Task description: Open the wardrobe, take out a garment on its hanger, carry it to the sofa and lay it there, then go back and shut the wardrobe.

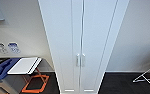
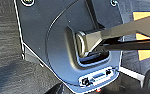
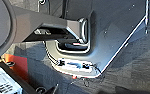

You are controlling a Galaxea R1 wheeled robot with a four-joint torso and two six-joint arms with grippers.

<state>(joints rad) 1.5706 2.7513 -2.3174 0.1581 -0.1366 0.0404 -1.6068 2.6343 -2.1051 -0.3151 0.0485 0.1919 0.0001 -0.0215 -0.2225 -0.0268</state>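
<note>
While I face it squarely, the wardrobe takes up the middle of my head view, running from the top edge down to the bottom edge. It is tall, narrow and plain white, widening toward the top of the frame. Both doors are shut, meeting at a thin vertical seam just right of centre. Two short silver handles stand upright on either side of that seam, in the lower half of the frame, close together but not touching. At the bottom of each door a small bright strip shows near the floor.

Behind the wardrobe a pale wall fills both sides of the frame. Below it, dark floor spreads across the lower right and lower left.

At lower left stands a folding stand with a flat white top, and beneath it lies an orange frame on the floor. Left of the stand, at the frame's edge, sits a blue and dark object that I cannot identify. Two small signs, the left one black-and-white and the right one blue-and-white, hang on the wall at mid left. At lower right, part of a thin metal rack reaches in from the edge.

My wrist views look down on dark carpet past my own dark plate and jointed bar. I cannot tell from them whether my left gripper or right gripper stands apart or together.
</note>
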